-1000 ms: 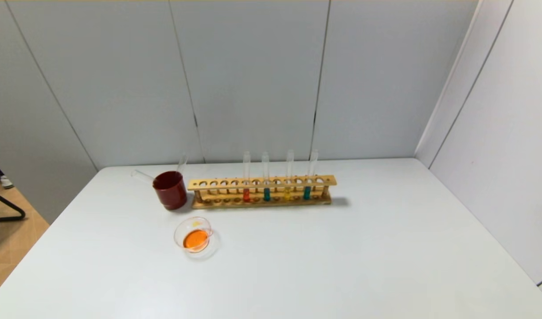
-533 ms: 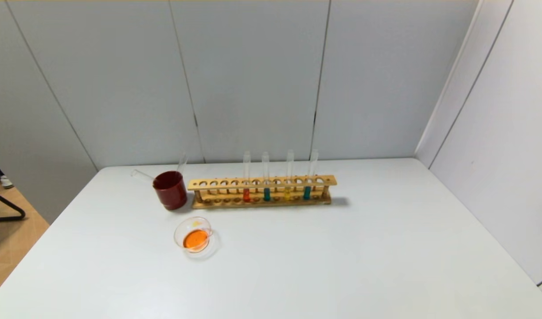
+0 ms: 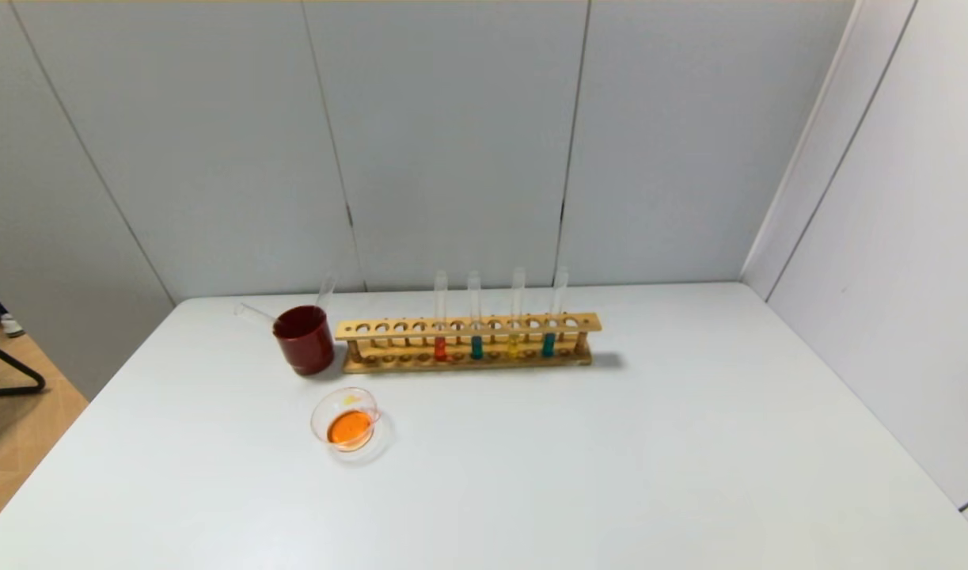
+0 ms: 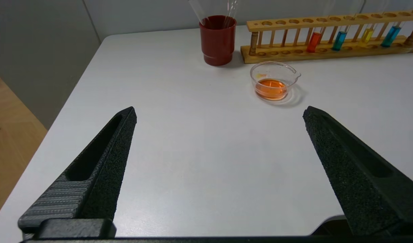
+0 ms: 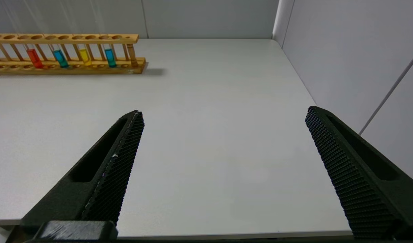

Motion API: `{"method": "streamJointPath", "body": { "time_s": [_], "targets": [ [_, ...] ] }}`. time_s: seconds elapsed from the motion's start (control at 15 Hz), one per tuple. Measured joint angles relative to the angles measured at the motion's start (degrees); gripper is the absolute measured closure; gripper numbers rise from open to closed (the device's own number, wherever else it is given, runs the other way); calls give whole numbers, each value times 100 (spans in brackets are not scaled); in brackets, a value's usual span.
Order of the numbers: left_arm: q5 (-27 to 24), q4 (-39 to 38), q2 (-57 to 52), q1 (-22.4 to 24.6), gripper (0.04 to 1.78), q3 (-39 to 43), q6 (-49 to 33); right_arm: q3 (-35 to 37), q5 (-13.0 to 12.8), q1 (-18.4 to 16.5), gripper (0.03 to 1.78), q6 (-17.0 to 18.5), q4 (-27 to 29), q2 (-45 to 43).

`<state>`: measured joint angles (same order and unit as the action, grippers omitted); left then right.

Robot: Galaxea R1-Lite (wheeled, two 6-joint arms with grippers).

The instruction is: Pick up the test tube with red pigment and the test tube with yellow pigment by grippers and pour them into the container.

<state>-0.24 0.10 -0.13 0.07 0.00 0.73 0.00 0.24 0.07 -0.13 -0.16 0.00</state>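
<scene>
The test tube with red pigment (image 3: pixel 440 347) stands upright in a wooden rack (image 3: pixel 468 326) at the back of the table, the test tube with yellow pigment (image 3: pixel 514 345) two places to its right. Both also show in the left wrist view, red (image 4: pixel 313 41) and yellow (image 4: pixel 367 35), and in the right wrist view, red (image 5: pixel 34 58) and yellow (image 5: pixel 85 56). The container (image 3: pixel 346 419), a clear glass dish holding orange liquid, sits in front of the rack's left end. My left gripper (image 4: pixel 220 113) and right gripper (image 5: pixel 223 113) are open and empty near the table's front edge, out of the head view.
A dark red cup (image 3: pixel 304 339) with empty glass tubes in it stands left of the rack. Two teal-liquid tubes (image 3: pixel 476 347) (image 3: pixel 548 343) stand in the rack. Grey wall panels close the back and right of the white table (image 3: pixel 610 459).
</scene>
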Motion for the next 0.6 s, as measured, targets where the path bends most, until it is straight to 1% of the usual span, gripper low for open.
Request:
{"method": "streamJointPath", "body": {
  "time_s": [0.13,0.27,0.6],
  "targets": [
    [0,-5,0,0,8,0,-21,0,-2,0,6,-44,16,0],
    [0,-7,0,0,8,0,-32,0,-2,-2,6,11,6,0],
    [0,-5,2,0,8,-2,-21,0,0,-7,6,-7,-2,0]
  ]
}}
